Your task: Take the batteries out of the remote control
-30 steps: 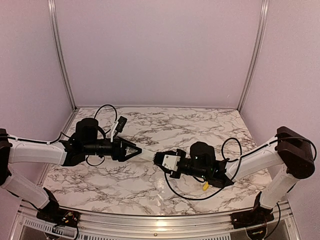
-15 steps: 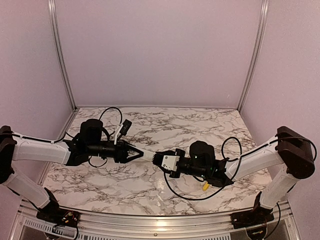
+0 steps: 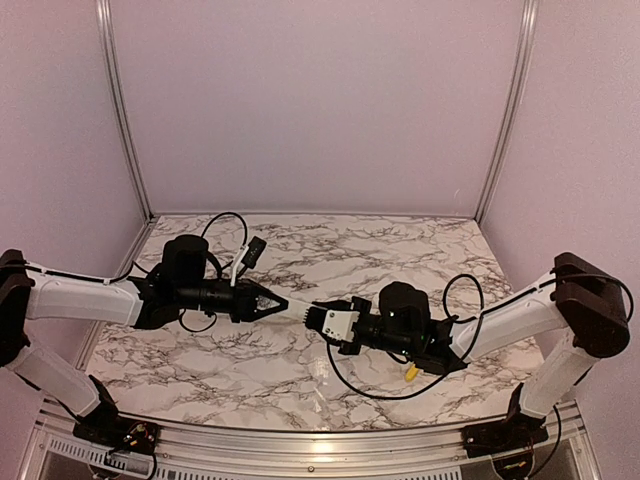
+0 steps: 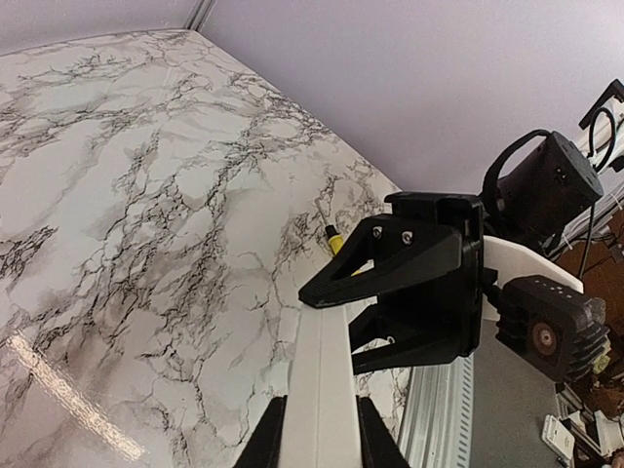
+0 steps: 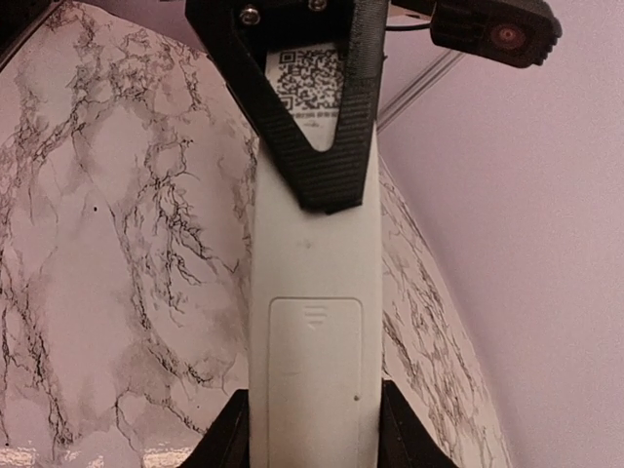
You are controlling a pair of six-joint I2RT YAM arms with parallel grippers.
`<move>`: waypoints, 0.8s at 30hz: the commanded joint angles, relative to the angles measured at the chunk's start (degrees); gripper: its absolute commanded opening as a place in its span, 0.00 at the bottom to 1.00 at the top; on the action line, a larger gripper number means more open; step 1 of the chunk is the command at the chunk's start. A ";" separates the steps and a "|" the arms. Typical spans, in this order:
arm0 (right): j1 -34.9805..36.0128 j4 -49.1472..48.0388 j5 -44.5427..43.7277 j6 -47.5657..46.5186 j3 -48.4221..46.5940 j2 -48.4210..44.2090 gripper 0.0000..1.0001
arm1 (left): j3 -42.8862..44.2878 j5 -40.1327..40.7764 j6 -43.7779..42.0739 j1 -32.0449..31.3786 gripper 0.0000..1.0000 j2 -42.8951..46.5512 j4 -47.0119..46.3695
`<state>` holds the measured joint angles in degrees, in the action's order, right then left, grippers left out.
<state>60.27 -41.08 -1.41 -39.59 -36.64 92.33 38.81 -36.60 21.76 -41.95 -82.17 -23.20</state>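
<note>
Both arms reach in from the lower corners of the top view and meet at the centre of the frame, forearms nearly level and wrists pointing at each other. The left gripper (image 3: 276,303) is clamped on one end of the remote (image 5: 314,283), and its fingers (image 4: 265,441) press the bar's two long edges at the bottom of the left wrist view. The right gripper (image 3: 323,319) is clamped on the other end, with its fingers flanking the bar at the bottom of its own wrist view. The remote spans the short gap between them, held above the desk (image 3: 400,250). It is a slim white bar with its back showing. A rectangular cover (image 5: 314,363) with small ridges near its top sits flush in the lower half, and a square code label (image 5: 312,78) near the upper end is partly crossed by the left gripper's black triangular finger. The desk is white marble pattern with dark veins. A screwdriver (image 4: 332,238) with a yellow handle lies on it under the right arm. Plain lilac walls (image 3: 320,100) with metal posts (image 3: 118,110) close in the space.
</note>
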 commanded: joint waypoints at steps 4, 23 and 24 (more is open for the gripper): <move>-0.32 0.18 -5.94 5.51 -2.83 0.03 0.53 | 1.23 3.09 -2.21 -0.15 0.00 1.27 0.04; -1.88 14.70 -12.34 21.95 -5.10 -9.84 0.99 | -3.91 24.81 -5.31 1.52 0.00 3.92 -8.16; -2.22 15.77 -12.39 23.14 -5.49 -10.57 0.99 | -4.43 27.95 -5.32 1.60 0.00 4.20 -8.46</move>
<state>59.55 -31.88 -12.19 -23.66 -39.44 84.31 36.69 -20.01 17.37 -41.06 -80.34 -26.55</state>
